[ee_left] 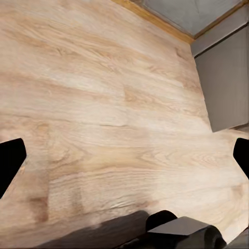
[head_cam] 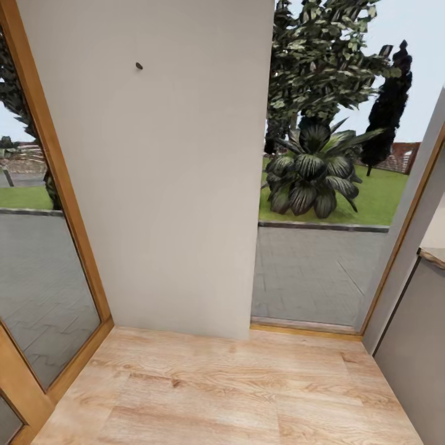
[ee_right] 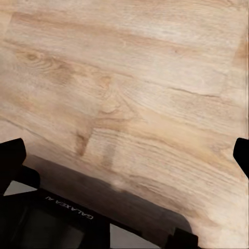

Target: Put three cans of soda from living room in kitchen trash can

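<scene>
Light wood plank floor (head_cam: 235, 389) meets a white wall panel (head_cam: 154, 173); beside it we see glazing. Left gripper (ee_left: 127, 155) and right gripper (ee_right: 127, 155) both spread, empty.

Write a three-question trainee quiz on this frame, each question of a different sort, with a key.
1. True or false: the left gripper holds an orange can.
2. What stands outside the glass, on the grass? A) spiky plant B) parked car C) bench
3. Fill in: the floor is light ____ planks.

Key: 1 false, both the left and the right gripper are open over bare floor. 2 A, the spiky plant. 3 wood.
</scene>
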### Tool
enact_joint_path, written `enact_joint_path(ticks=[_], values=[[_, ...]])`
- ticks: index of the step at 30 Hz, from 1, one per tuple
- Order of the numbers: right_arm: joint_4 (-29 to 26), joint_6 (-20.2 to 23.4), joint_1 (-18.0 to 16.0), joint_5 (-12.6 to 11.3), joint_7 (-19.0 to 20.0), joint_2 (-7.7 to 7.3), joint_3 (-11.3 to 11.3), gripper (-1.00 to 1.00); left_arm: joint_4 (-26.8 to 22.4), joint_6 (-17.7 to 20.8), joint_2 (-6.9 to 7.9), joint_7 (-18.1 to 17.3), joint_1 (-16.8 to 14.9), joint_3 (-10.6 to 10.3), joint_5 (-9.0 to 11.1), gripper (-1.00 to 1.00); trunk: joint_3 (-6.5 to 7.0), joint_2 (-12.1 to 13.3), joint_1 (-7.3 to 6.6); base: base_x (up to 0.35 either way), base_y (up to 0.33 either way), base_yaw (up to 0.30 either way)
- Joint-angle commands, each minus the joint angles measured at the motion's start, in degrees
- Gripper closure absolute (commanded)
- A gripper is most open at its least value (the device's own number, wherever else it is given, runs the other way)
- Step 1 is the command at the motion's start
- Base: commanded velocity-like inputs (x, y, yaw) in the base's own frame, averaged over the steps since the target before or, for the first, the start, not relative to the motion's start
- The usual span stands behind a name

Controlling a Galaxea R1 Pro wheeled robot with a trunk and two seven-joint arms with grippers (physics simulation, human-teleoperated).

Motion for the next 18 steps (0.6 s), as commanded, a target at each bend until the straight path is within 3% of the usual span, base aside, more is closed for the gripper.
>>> enact_joint_path(ticks=[1, 4, 7, 18], values=[[-0.02, -0.34, -0.01, 0.01, 0.05, -0.07, 0.00, -1.00, -0.02, -0.82, 0.02, -0.05, 0.00, 0.01, 0.01, -1.00, 0.00, 0.00, 0.00, 0.000, 0.000, 0.000], [-0.08, -1.17, -0.05, 0.01, 0.12, -0.26, -0.94, -1.00, -0.05, -4.81, 0.08, -0.19, 0.00, 0.02, 0.06, -1.00, 0.00, 0.00, 0.00, 0.000, 0.000, 0.000], [-0.10, -1.41, -0.06, 0.01, 0.18, -0.32, -2.72, -1.00, -0.03, -6.23, 0.10, -0.27, -0.01, 0.00, 0.07, -1.00, 0.00, 0.00, 0.00, 0.000, 0.000, 0.000], [-0.11, -1.55, -0.03, 0.01, 0.17, -0.35, -4.36, -1.00, 0.44, -7.13, 0.11, -0.33, -0.01, -0.01, 0.08, -1.00, 0.00, 0.00, 0.00, 0.000, 0.000, 0.000]])
